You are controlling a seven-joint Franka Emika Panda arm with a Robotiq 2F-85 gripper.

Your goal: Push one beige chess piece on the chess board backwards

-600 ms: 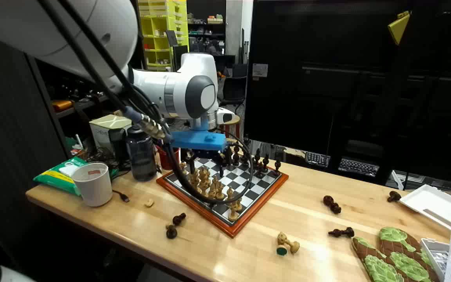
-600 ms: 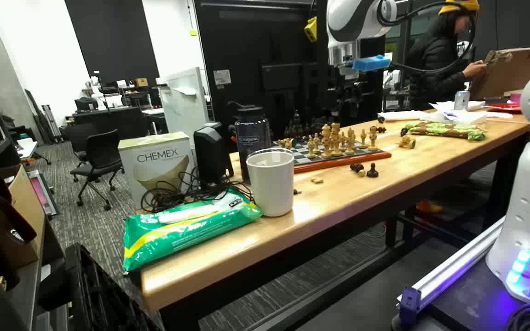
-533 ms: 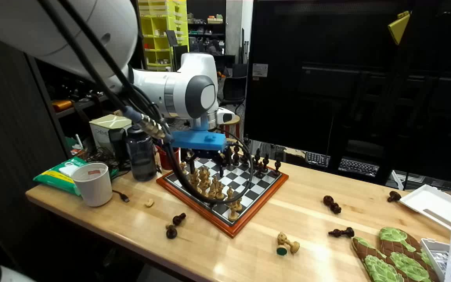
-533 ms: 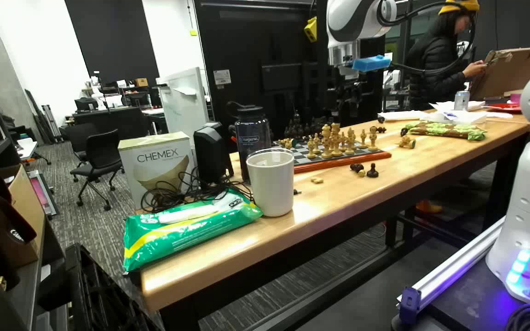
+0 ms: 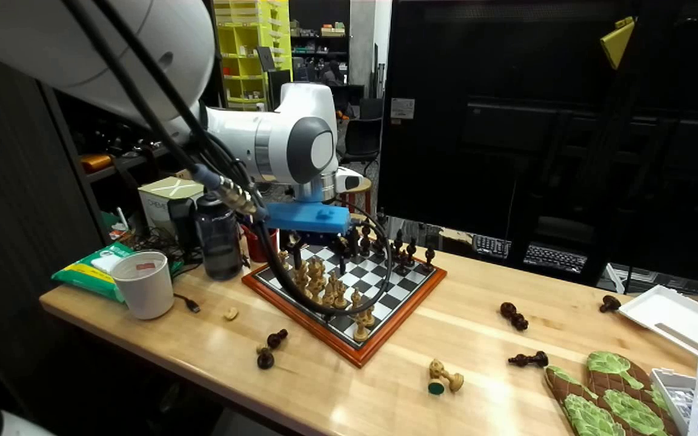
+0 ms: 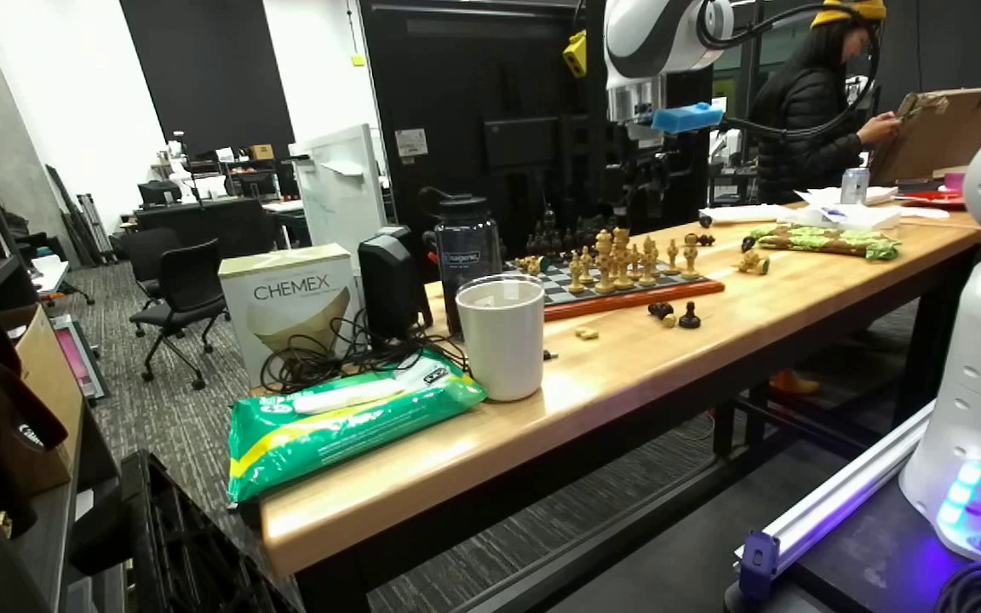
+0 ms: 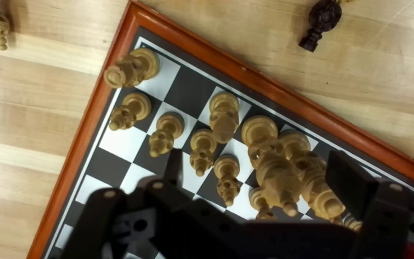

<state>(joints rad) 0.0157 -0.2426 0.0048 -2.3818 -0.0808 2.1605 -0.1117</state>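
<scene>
The chess board [image 5: 402,313] lies on the wooden table; its reddish frame also shows in an exterior view [image 6: 635,300] and the wrist view [image 7: 275,88]. Several beige chess pieces [image 5: 317,281] stand along one side of it, also seen in an exterior view [image 6: 604,260]. My gripper [image 5: 320,260] hangs over the board, fingers pointing down. In the wrist view the gripper [image 7: 257,165] is open, fingers wide apart. Tall beige pieces [image 7: 279,172] show between the fingers in the picture; nothing is held. The gripper body hides much of the board there.
Dark pieces [image 5: 411,249] stand on the board's far side. Loose pieces lie on the table, such as a beige pair [image 5: 446,376] and dark ones [image 5: 528,360]. A white mug [image 5: 143,287], dark bottle [image 5: 219,248], green pack [image 6: 354,417] and oven mitts [image 5: 612,393] stand around.
</scene>
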